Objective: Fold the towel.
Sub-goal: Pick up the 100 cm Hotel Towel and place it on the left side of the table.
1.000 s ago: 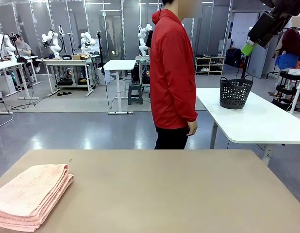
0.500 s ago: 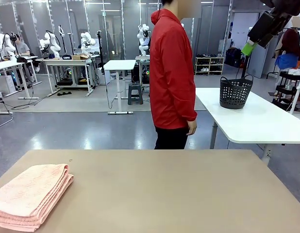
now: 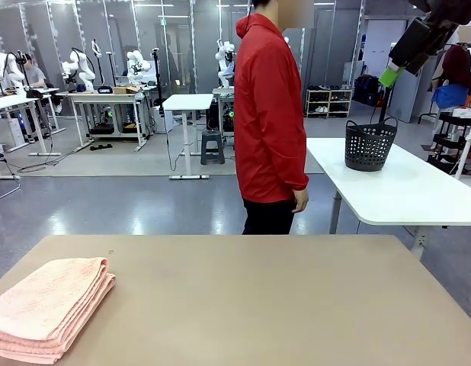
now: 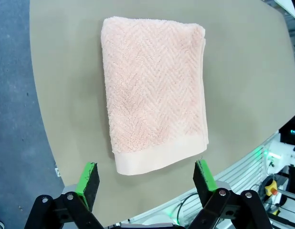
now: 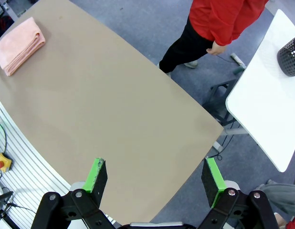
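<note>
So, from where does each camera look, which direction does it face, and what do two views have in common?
Front view: sits at the robot's table edge, faces across the tan table to the person; right gripper at top right.
Left wrist view: high up, looks down on the folded towel; own open fingers at the bottom.
Right wrist view: high up, looks down on table and person; open fingers.
All views share the towel.

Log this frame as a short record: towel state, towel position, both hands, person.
towel: salmon-pink towel, already folded into a layered rectangle, hem band at one end
position: lying flat near the robot's left corner of the tan table
left hand: open, above the towel, not touching it
right hand: open, high over the table, holding nothing
person: red jacket, standing side-on at the far edge, hands off the table
</note>
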`<state>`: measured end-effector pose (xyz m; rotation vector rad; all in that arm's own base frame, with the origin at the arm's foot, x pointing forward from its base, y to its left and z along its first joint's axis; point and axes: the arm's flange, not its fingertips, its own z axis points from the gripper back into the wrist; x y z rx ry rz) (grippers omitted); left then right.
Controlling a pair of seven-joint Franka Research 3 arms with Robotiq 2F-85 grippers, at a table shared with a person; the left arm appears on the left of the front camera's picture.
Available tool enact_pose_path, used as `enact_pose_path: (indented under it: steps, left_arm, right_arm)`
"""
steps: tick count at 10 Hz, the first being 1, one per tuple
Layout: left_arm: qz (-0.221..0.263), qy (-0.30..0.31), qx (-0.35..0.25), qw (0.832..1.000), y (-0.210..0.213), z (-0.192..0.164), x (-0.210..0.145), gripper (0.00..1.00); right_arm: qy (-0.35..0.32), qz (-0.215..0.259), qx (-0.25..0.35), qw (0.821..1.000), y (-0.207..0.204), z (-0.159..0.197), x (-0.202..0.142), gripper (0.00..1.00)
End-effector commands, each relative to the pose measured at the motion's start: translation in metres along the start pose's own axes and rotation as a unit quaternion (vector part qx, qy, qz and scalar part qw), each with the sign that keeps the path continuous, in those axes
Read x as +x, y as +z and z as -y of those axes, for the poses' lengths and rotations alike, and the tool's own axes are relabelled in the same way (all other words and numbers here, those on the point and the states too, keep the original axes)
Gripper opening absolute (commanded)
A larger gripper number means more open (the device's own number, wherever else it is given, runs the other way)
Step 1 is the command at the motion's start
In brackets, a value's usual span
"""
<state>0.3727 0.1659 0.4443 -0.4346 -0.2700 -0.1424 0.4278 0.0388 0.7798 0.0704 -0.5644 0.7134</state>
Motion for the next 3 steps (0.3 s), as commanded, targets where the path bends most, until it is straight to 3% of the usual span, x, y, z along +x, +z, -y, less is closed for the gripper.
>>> enact_pose_path:
  steps: [1,3]
  left_arm:
    - [-0.001,-0.006,0.010,1.000,0.0012,-0.0036,0.0031,1.00]
    - [-0.001,-0.006,0.010,1.000,0.0012,-0.0036,0.0031,1.00]
  right_arm:
    - [0.006,-0.004,0.001,1.000,0.0011,0.0011,-0.0014,1.00]
    - [0.006,-0.004,0.001,1.000,0.0011,0.0011,-0.0014,1.00]
